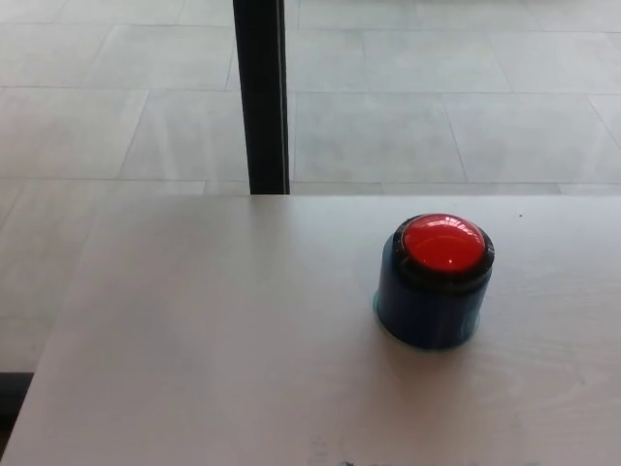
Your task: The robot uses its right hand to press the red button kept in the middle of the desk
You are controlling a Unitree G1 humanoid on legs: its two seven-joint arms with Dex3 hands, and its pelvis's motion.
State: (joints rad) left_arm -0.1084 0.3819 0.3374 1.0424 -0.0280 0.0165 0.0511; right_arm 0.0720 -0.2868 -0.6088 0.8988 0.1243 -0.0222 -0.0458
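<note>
A round red button [443, 243] sits on top of a dark blue cylindrical base [430, 309], ringed in black. It stands upright on the pale wooden desk [223, 330], right of the picture's middle. Neither of my hands shows in the head view, and nothing touches the button.
The desk's far edge runs across the picture at about mid height, and its left edge slants down toward the lower left corner. Beyond it lies a grey tiled floor [437, 97]. A black vertical post [261, 97] stands behind the desk's far edge.
</note>
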